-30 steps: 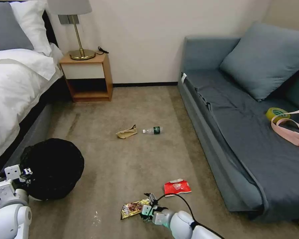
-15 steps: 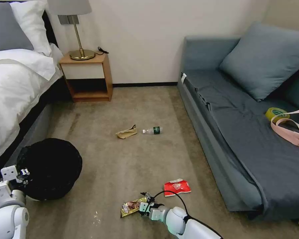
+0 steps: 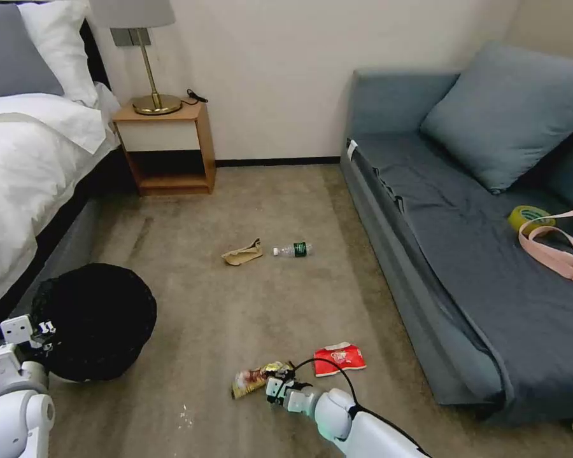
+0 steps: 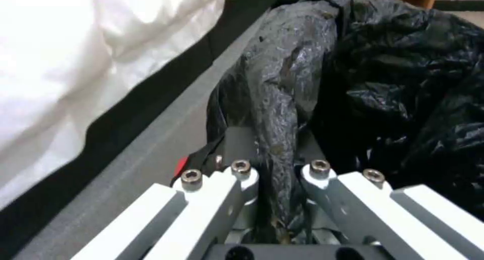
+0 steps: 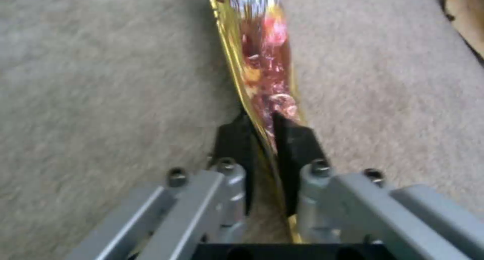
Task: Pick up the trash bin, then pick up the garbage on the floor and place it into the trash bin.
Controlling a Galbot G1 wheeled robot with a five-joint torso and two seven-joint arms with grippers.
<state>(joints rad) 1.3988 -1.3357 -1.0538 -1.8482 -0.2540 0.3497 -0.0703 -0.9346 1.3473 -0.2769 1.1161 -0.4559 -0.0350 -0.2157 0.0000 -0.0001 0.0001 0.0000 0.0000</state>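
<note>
Step in hand: first litter pick. At lower centre of the head view the right gripper is low on the tan carpet floor, its fingers pinching the gold-brown shiny foil wrapper by one edge; whether the wrapper is clear of the carpet is hard to tell. The left gripper at lower left has its fingers pressed together on the rim of the small round trash bin lined with crinkled black plastic. Next move calls for carrying the wrapper across over the bin mouth, then releasing. The wrist views show both pinches; the head view adds the red snack packet, crumpled tan paper bag and small clear green-labelled bottle farther up the floor.
</note>
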